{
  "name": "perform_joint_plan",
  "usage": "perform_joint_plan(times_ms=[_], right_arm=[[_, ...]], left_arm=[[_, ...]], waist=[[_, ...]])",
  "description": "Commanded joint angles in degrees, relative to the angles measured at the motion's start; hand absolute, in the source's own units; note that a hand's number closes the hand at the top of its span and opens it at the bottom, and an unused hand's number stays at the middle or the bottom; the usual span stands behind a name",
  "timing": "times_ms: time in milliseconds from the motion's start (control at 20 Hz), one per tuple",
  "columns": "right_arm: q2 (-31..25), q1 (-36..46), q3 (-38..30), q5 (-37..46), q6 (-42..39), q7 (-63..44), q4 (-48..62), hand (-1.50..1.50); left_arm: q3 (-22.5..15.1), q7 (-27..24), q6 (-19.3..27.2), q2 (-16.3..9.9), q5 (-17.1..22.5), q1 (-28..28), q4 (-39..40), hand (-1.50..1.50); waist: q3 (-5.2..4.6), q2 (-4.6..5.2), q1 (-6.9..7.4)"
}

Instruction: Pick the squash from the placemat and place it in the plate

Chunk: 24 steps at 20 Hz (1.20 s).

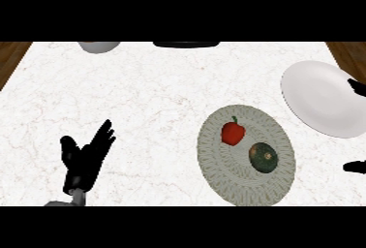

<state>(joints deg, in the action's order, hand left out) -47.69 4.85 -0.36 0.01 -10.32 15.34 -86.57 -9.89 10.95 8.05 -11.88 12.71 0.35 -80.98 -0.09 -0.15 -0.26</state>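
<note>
A dark green squash (263,157) lies on the round grey woven placemat (239,186), right of centre. Beside it, up and to the left on the same mat, sits a red bell pepper (233,132). The white plate (320,99) is at the right, beyond the mat, with nothing on it. My left hand (84,159) rests open at the lower left, fingers straight and pointing up. Of my right hand only black fingertips (355,167) show at the right edge, one near the plate's rim and one right of the squash; the rest is out of frame.
A grey bowl (99,46) and a dark flat object (186,44) sit at the counter's far edge. Wooden floor shows past the counter's far corners. White marble counter (143,106) stretches between my left hand and the placemat.
</note>
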Motion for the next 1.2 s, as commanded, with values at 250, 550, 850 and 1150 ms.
perform_joint_plan(times_ms=[250, 550, 850, 1150], right_arm=[[6.3, -3.5, 9.2, 14.1, 3.3, -15.6, -12.4, -1.50], [12.5, -4.6, 13.5, 23.4, 4.9, -23.9, -15.9, -1.50], [16.9, -1.1, 14.6, 25.3, -2.7, -27.4, -13.7, -1.50], [19.8, -5.0, 11.1, 28.0, -5.4, -23.9, -14.9, -1.50]], left_arm=[[1.3, 3.7, -1.2, 0.1, 0.1, -1.5, -2.0, 0.00], [-0.7, 2.5, -0.6, 2.0, -2.5, 3.0, -4.9, 0.00], [1.5, -0.9, -1.3, 4.0, -4.5, -1.5, 3.4, 0.00], [2.3, 5.0, -1.6, 3.8, -4.6, 2.7, -7.0, 0.00]], waist=[[0.08, 0.09, 0.21], [0.08, 0.06, 0.36], [0.07, 0.16, 0.28], [0.09, 0.09, 0.26]])
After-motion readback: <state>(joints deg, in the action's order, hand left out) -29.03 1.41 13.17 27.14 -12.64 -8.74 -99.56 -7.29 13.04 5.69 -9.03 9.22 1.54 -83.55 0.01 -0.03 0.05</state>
